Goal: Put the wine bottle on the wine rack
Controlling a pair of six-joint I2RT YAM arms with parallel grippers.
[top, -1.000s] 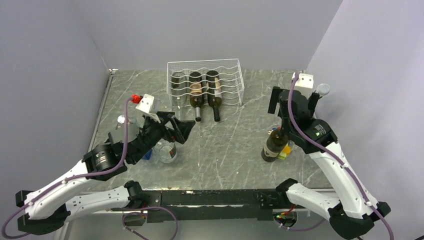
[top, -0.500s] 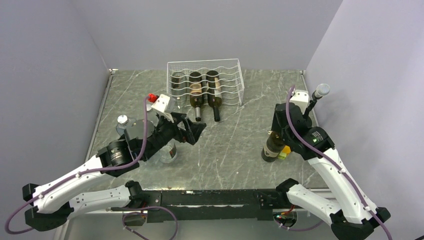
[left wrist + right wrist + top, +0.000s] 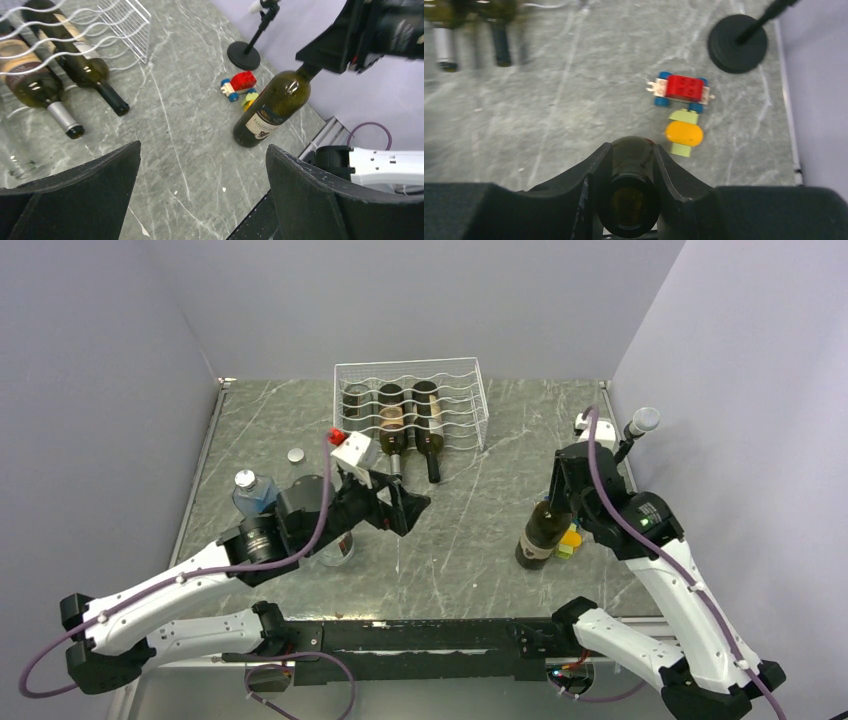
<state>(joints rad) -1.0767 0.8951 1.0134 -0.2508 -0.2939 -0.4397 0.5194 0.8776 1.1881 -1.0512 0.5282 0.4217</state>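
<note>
The wine bottle (image 3: 538,537) is dark green with a pale label and stands upright at the table's right side. My right gripper (image 3: 558,502) is shut on its neck from above. In the right wrist view the fingers (image 3: 599,167) clamp both sides of the wine bottle (image 3: 633,150). The white wire wine rack (image 3: 478,390) stands at the back centre, with three bottles (image 3: 390,425) lying in it. My left gripper (image 3: 402,508) hovers open over the middle of the table, left of the wine bottle (image 3: 272,107) and holding nothing. The left gripper (image 3: 203,147) is wide in its wrist view.
A red toy car (image 3: 681,90) and yellow and green blocks (image 3: 684,132) lie just right of the bottle. A microphone stand (image 3: 640,425) stands at the right wall. A clear glass (image 3: 338,545), a small water bottle (image 3: 250,495) and a capped clear bottle sit on the left.
My right gripper came down and shut on the bottle's neck, and the bottle still stands upright. The left arm swung right toward the table's middle and stayed open.
</note>
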